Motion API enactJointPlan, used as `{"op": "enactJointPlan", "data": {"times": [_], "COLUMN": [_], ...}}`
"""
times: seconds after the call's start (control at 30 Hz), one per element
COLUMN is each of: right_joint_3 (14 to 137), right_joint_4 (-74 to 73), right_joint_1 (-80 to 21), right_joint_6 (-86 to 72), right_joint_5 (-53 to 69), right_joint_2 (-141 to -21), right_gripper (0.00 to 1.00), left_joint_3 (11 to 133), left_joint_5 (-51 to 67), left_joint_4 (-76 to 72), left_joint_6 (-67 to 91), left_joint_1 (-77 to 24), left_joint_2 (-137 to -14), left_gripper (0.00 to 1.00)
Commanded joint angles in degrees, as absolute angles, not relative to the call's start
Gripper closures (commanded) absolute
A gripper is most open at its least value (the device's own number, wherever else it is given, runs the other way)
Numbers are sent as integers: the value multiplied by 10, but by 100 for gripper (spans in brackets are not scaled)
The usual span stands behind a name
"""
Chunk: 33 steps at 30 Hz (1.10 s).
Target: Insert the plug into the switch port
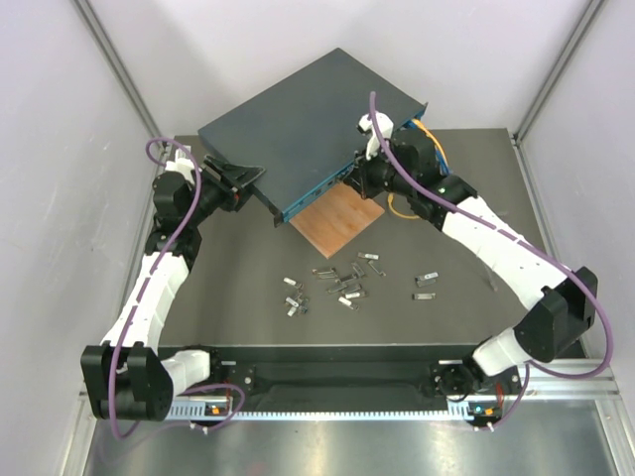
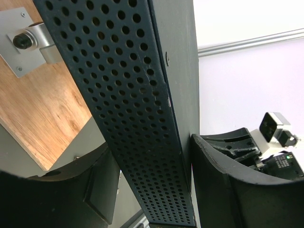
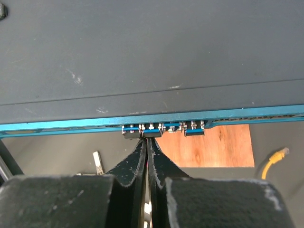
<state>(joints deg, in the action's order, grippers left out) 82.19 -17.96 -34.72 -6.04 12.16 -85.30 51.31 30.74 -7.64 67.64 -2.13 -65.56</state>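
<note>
The switch is seen held up at an angle, well above the far middle of the table, its teal front face turned towards the arms. The left gripper is closed on the switch's left end: in the wrist view the perforated side panel is clamped between the two fingers. The right gripper is set against the teal face, its fingertips pressed to a narrow slit (almost touching) just below the row of sockets. No plug is seen between them. A brown board lies on the table partly below the switch's front edge. Small metal pieces are scattered in front of the switch, and a yellow cable is seen beside its right end.
</note>
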Motion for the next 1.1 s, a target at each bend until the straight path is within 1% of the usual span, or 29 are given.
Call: {"op": "enactJointPlan", "data": {"times": [0.0,0.13,0.33,0.67,0.87,0.97,1.0,1.07], "right_joint_3": [786,772,792,811,837,829,824,803], "right_joint_4": [-75,-35,-25,-4,11,5,2,-23], "right_joint_1": [-352,-352,-351,-352,-352,-352,-352,-350], "right_joint_6": [-86,-112,-134,-187,-190,-177,-170,-146], "right_joint_5": [124,120,98,119,119,127,129,132], "right_joint_2": [-861,-867,-881,-896,-913,-910,-901,-888], "right_gripper": [100,100,100,100,100,100,100,100], "left_joint_3": [505,508,504,492,483,491,495,506], "left_joint_5": [309,310,308,310,308,308,306,304], "left_joint_4": [-106,-109,-107,-109,-104,-100,-95,-90], "left_joint_6": [643,644,642,639,631,626,621,619], "left_joint_1": [-35,-35,-35,-42,-43,-42,-42,-40], "left_joint_2": [-677,-678,-674,-675,-669,-671,-671,-673], "left_gripper": [97,98,98,98,98,98,97,92]}}
